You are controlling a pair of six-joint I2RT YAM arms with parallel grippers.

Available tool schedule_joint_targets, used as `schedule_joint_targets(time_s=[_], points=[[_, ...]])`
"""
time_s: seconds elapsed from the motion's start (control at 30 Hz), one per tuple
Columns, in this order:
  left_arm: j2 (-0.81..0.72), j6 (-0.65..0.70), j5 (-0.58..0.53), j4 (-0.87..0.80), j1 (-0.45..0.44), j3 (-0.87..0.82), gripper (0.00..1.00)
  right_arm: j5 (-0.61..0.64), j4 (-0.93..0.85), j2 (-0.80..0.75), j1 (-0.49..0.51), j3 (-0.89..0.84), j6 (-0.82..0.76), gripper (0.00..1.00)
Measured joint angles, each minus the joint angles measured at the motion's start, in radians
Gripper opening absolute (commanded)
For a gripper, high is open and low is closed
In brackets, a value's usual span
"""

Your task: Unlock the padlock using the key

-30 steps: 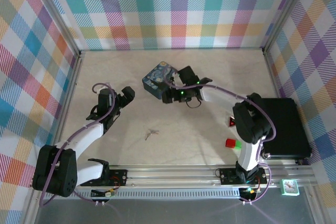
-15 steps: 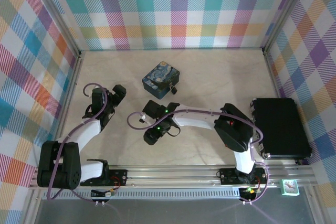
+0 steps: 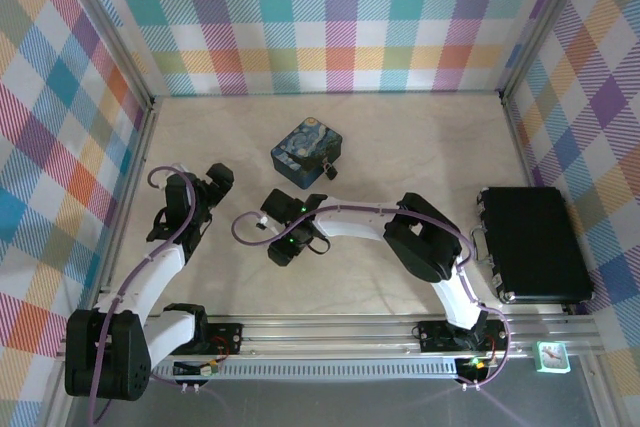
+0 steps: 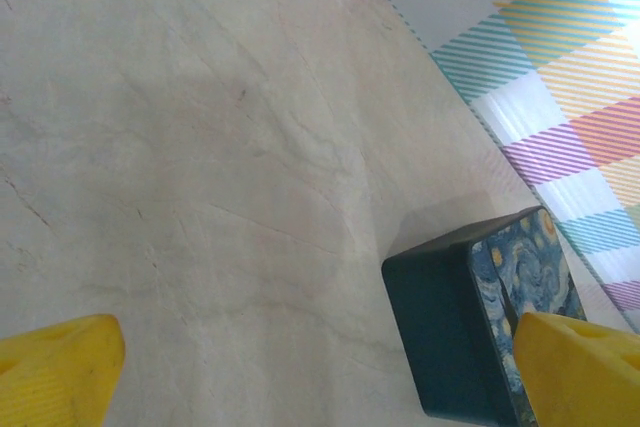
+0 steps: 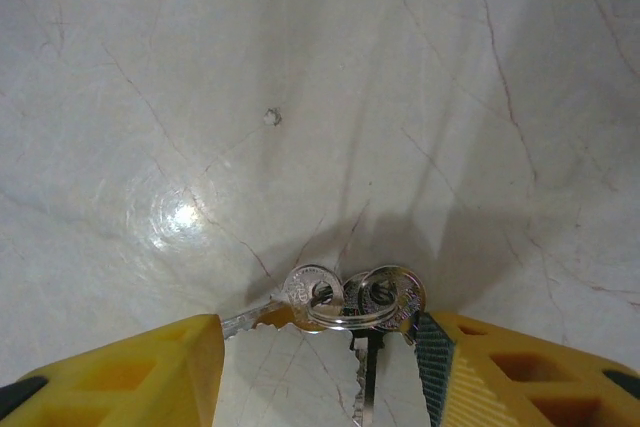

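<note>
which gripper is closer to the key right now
Right. The right gripper straddles the key, with one finger on each side of it. The left gripper is well apart from it, off to the left in the top view.

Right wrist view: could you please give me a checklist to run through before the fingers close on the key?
1. Key between the right fingers: ok, the bunch lies in the gap.
2. Right fingers open: ok, one on each side of the key.
3. Key lying on the table with nothing else in the gap: ok.
4. Left fingers out of the way: ok, open, beside the tin, away from the key.
5. Padlock located: cannot tell, a small dark thing at the tin's near corner is too small to confirm.
</note>
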Motion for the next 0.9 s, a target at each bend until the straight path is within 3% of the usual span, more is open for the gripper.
schedule_joint_targets(time_s=[0.47, 0.7, 0.9], points=[[0.008, 0.0, 0.007, -0.012, 0.0, 0.0, 1.0, 0.144, 0.031, -0.051, 0.0, -0.089, 0.035, 0.55], [0.016, 0.0, 0.044, -0.004, 0.0, 0.0, 1.0, 0.119, -0.021, -0.16, -0.001, -0.215, 0.102, 0.58], [0.027, 0.0, 0.056, -0.004, 0.0, 0.001, 1.0, 0.092, -0.049, -0.215, -0.003, -0.197, 0.111, 0.59]])
